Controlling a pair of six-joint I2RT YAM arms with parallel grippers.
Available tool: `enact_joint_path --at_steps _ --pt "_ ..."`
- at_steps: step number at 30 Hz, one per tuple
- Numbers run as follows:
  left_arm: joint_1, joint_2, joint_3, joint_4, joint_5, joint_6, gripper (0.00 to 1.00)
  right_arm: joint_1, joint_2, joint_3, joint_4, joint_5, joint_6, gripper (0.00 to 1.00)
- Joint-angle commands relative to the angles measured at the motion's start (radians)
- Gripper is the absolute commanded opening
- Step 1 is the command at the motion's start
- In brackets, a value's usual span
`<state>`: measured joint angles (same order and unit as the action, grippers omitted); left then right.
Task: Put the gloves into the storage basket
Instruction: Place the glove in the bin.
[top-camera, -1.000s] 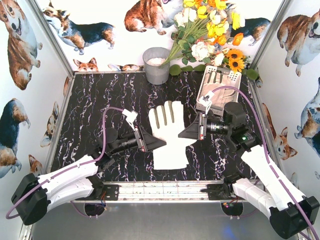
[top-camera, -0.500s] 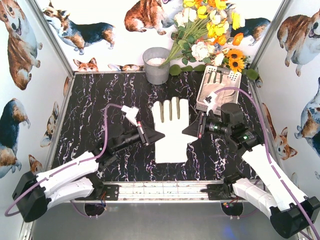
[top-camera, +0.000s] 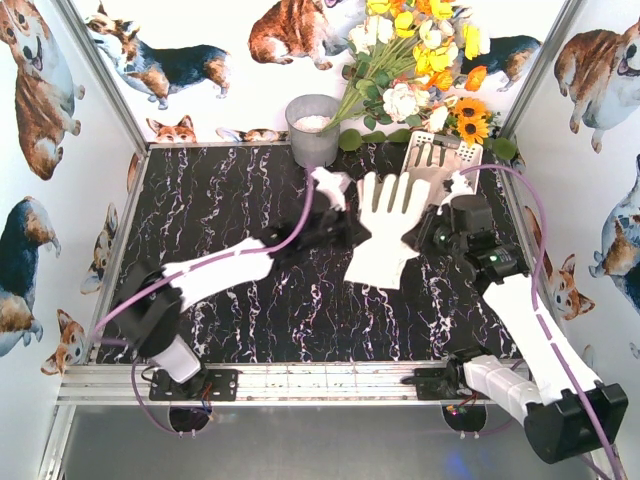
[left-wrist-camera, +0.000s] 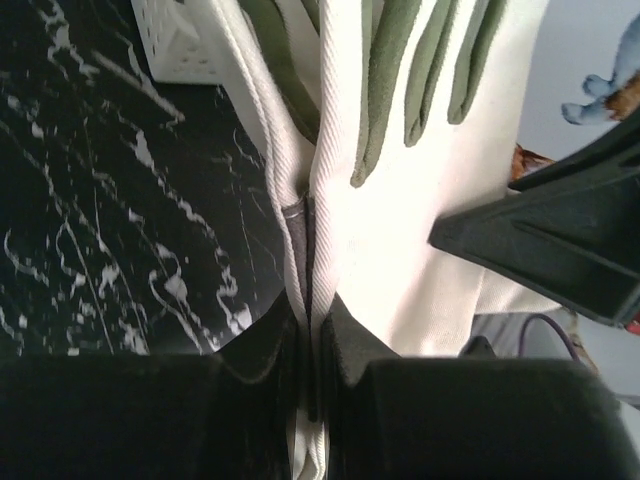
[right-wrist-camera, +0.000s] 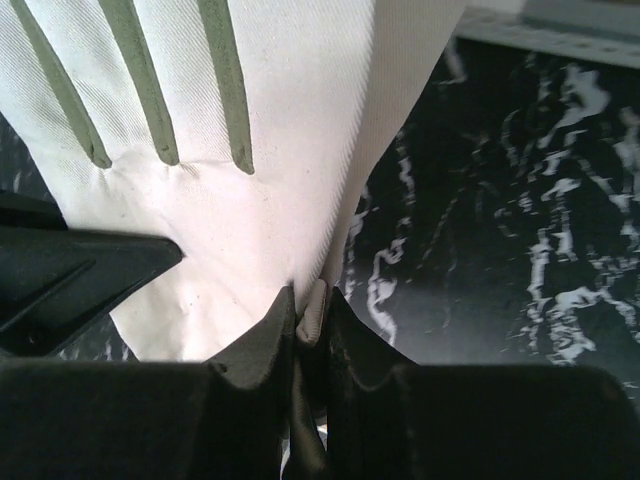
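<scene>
Pinching opposite edges, left gripper (left-wrist-camera: 313, 315) and right gripper (right-wrist-camera: 307, 300) clamp the glove (top-camera: 385, 240), long axis aimed upper right toward storage basket (top-camera: 470, 153).

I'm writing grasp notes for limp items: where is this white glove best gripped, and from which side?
Grip the two long side edges of the palm, one pincer coming in from each side, level with the cloth. The glove is flat, thin and limp; the left pincer and right pincer, shut on opposite edges, hold it spread.
</scene>
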<state>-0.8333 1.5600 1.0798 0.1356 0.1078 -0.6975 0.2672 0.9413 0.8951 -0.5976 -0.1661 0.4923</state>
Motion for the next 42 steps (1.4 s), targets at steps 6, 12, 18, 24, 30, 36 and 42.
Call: enact_joint_path --at_steps 6,12,18,24,30,36,42 --pt "0.025 0.340 0.382 -0.070 -0.027 0.145 0.00 -0.163 0.100 0.052 0.111 0.130 -0.077 0.00" --pt "0.059 0.527 0.592 -0.081 0.011 0.155 0.00 -0.192 0.168 0.054 0.216 0.224 -0.088 0.00" --pt "0.092 0.673 0.757 -0.048 0.051 0.160 0.00 -0.212 0.231 0.044 0.376 0.298 -0.107 0.00" --pt "0.124 0.751 0.877 -0.013 0.088 0.135 0.43 -0.245 0.319 0.051 0.545 0.308 -0.110 0.00" --pt "0.143 0.650 0.749 0.024 0.081 0.129 0.66 -0.289 0.475 0.093 0.686 0.185 -0.175 0.00" --pt "0.156 0.479 0.509 0.028 0.066 0.128 0.70 -0.315 0.568 0.178 0.684 0.037 -0.312 0.00" --pt "0.156 0.339 0.321 0.029 0.072 0.100 0.71 -0.326 0.664 0.271 0.623 0.014 -0.414 0.00"
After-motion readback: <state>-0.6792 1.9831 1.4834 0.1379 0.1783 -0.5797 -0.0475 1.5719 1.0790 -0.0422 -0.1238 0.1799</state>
